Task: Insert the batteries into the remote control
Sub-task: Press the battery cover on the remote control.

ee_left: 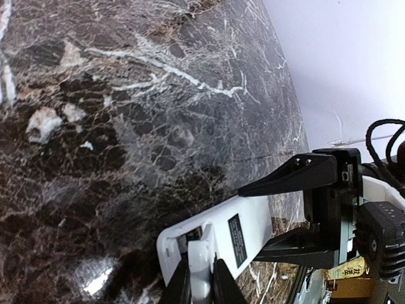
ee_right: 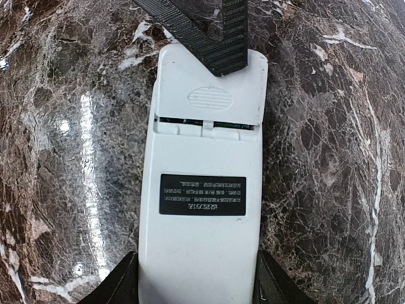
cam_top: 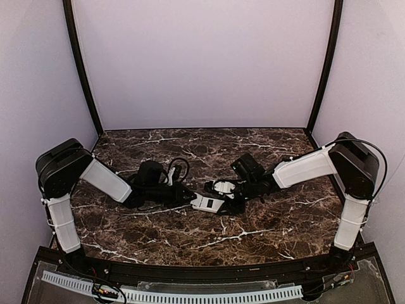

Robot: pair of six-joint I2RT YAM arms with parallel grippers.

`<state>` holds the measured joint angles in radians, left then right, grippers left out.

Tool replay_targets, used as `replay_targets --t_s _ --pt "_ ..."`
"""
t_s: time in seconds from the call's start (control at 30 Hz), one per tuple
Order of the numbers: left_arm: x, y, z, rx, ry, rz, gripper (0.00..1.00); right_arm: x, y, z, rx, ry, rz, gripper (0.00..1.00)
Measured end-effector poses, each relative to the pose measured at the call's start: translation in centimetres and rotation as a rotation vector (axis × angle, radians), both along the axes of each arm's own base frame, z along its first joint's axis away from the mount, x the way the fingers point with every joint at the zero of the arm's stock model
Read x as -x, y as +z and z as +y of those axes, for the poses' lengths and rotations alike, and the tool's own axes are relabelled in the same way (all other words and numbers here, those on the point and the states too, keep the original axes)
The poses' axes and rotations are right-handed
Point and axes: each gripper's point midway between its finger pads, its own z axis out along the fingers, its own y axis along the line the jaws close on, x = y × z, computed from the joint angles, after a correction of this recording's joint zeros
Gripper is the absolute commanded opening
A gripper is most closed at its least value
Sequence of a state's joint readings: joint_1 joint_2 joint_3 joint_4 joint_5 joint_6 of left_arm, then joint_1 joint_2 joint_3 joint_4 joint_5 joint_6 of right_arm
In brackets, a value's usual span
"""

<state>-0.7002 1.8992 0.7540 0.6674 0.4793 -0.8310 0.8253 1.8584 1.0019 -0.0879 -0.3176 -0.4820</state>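
The remote control (cam_top: 207, 202) lies white back up at the table's middle, with a black label (ee_right: 202, 195) on it. My right gripper (ee_right: 196, 286) is shut on its near end, one finger on each long side. It also shows in the left wrist view (ee_left: 297, 212). My left gripper (ee_left: 201, 288) is shut on the white battery cover (ee_left: 201, 263) at the remote's (ee_left: 243, 231) other end. In the right wrist view the cover (ee_right: 209, 95) sits over the recess, with a thin dark gap below it. A left finger (ee_right: 202, 28) rests on it. No batteries show.
Pale walls (cam_top: 202, 63) and black posts (cam_top: 79, 63) close in the dark marble table (cam_top: 253, 234) at the back and sides. A black cable (cam_top: 179, 166) loops behind my left wrist. A ribbed white rail (cam_top: 190, 296) runs along the near edge.
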Motion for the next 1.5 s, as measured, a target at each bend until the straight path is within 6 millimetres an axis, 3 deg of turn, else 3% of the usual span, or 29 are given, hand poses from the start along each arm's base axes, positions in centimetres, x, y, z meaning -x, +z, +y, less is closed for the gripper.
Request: replay_targets --t_s 1.2,1.5 --pt "-0.3 -0.1 0.0 0.163 0.085 0.126 0.07 -0.1 0.0 -0.1 0.004 -0.001 -0.006 0.04" --pt "-0.4 -0.7 0.3 0.139 0.099 0.127 0.23 -0.1 0.0 0.0 0.002 -0.002 -0.008 0.04"
